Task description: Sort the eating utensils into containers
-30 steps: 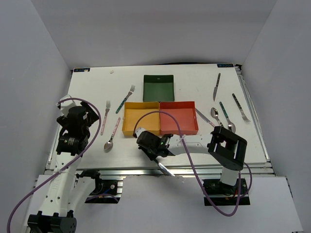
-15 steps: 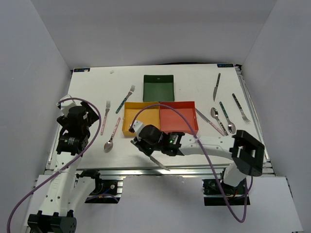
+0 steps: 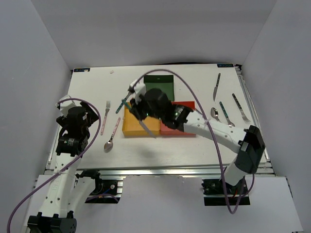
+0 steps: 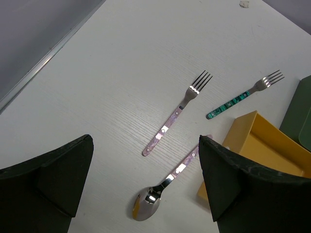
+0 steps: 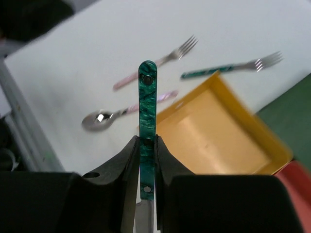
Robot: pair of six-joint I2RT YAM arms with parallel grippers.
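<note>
The teal-handled utensil (image 5: 147, 97) is clamped at mid-handle between the fingers of the right gripper (image 5: 147, 143). It is held in the air above the yellow tray (image 5: 214, 136), near its left rim.

Hazard: the narrow grasp may let it pivot or slip. If released from height, it may strike the rim and bounce onto the worktop (image 4: 112, 73).

A teal-handled fork (image 4: 238, 97), a pink-handled fork (image 4: 177, 114) and a pink-handled spoon (image 4: 165, 187) lie near that rim. The left gripper (image 4: 145, 145) is spread wide and empty.

Spoon (image 3: 109, 144) left of trays (image 3: 129, 127), knife (image 3: 216, 86) right of them
</note>
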